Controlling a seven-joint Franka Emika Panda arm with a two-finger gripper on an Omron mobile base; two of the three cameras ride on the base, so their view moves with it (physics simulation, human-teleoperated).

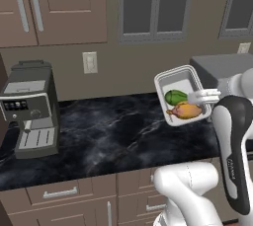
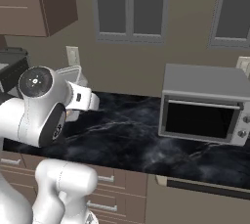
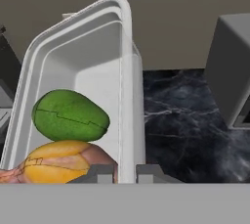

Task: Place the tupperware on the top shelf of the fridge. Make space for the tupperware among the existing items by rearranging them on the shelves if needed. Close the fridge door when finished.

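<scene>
The gripper, at the bottom centre of the hand view, is clamped on the right-hand wall of the tupperware, one dark fingertip on each side of the rim. In the left base view the gripper sits right of centre and holds the tupperware up in the air, tipped so its open face turns toward the camera, above the black marble counter rather than resting on it. Inside the tray a green piece of food lies above an orange-yellow piece, both slid to the lower end. So the pick-up looks done: the tray is lifted and carried. Judging by the task, nearly everything else is left: reaching the fridge, making room among its items, setting the tray on the top shelf and shutting the door. With the tray tilted like this, the food could slide out on the way. Around it stand a coffee machine at the left edge of the left base view and a microwave at the right of the right base view. A small dark marking runs along the arm's black forearm, too small to read; no other writing is legible.
</scene>
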